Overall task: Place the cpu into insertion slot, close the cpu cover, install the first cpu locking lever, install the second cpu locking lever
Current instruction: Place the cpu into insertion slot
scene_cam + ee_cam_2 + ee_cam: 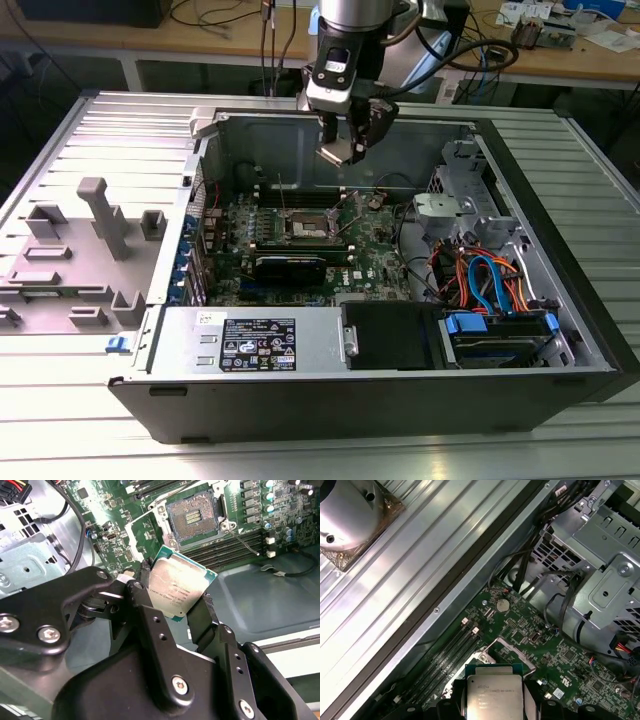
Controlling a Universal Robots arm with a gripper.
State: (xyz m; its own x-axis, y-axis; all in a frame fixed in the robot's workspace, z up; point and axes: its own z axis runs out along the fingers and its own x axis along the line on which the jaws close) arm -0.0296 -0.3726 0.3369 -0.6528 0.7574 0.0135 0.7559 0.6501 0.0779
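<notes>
My gripper (346,138) hangs over the open computer case, shut on the cpu (334,153). Both wrist views show the square silver chip with its green rim, cpu (179,584) and cpu (494,696), pinched by its edges between black fingers (142,587). Below it the insertion slot (195,517) lies uncovered on the green board, its brownish pin field bare. In the exterior view the insertion slot (308,229) is lower and slightly to the left of the gripper. The cpu cover (142,526) is swung open beside the slot. A thin wire lever (246,542) stands off the socket.
Black memory slots (227,547) run beside the socket. A metal drive cage (455,205) with orange and blue cables (490,280) fills the case's right side in the exterior view. The power supply (250,345) sits at the front. A grey fixture tray (80,260) lies to the left.
</notes>
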